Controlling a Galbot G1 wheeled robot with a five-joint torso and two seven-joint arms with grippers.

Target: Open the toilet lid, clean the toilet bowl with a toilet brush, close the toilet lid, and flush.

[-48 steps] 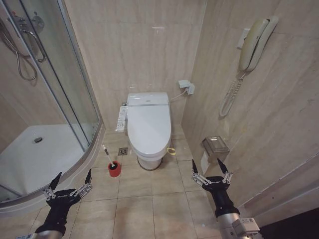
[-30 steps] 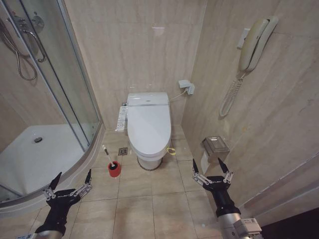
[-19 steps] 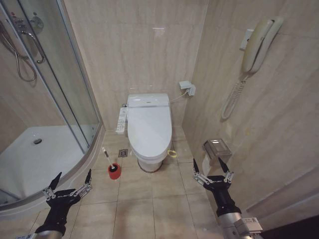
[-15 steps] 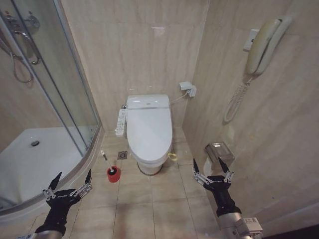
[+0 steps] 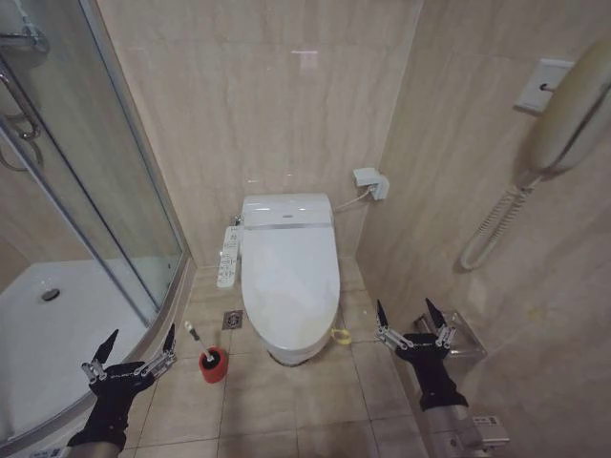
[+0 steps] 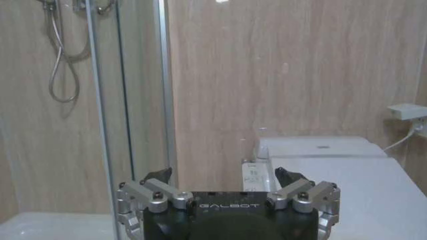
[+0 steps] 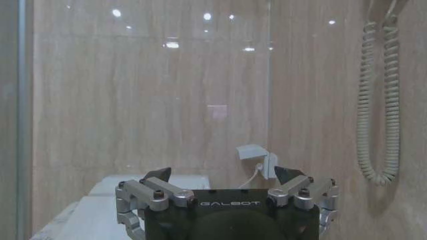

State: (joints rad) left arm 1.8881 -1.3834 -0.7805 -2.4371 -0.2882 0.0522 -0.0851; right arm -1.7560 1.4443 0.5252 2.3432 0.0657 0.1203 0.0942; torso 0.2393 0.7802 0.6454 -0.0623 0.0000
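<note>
A: How far along is it?

B: Nothing is done, I judge. The lid [image 5: 289, 277] lies shut, ahead of and between both claws. The brush [image 5: 199, 343] stands in its red cup [image 5: 213, 365], just ahead of the left claw [image 5: 132, 351] and to its right. Opening, scrubbing, closing and flushing all remain.

A: And the claws?

B: Left claw spread, empty, well above the floor. Right claw [image 5: 412, 319] spread too, empty, beside the wall.

A: Any writing?

B: "GALBOT" on each claw's body.

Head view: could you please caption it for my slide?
Both open grippers, left and right, hover before the closed toilet lid; toilet brush in its holder.
</note>
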